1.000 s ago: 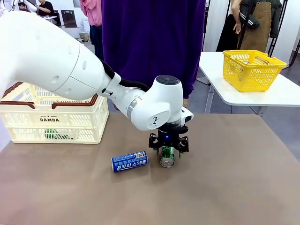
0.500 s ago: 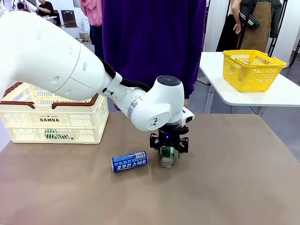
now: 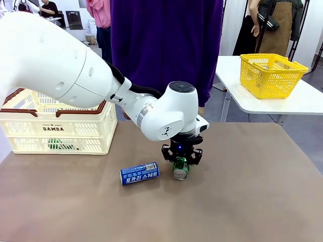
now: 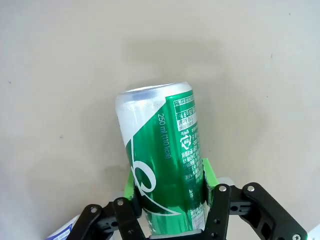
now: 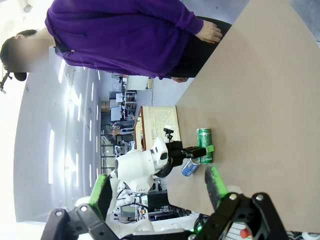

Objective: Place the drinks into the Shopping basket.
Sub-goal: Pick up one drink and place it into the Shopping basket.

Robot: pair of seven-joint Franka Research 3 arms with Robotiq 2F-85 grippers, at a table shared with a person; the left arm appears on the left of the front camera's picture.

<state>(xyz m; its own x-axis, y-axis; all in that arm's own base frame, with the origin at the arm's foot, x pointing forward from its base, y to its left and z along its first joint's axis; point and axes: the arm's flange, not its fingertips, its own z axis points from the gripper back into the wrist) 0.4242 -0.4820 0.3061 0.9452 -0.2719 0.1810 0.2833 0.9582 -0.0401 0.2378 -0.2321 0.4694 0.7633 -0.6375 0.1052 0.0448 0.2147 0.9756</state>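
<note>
Left gripper clamping green can; blue can lying at its 9 o'clock; right gripper hanging, jaws apart, empty.

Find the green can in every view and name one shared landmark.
Front: green can lies mid-table, under the left gripper.
Left wrist: green can at centre, between the green pads.
Right wrist: green can small, at centre, on the table.
Landmark: the left gripper around it.

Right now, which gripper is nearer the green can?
Left. The left gripper straddles the green can, which lies on the table, with its pads against the can's sides. The right gripper is open and well back from the can, with bare table between.
</note>
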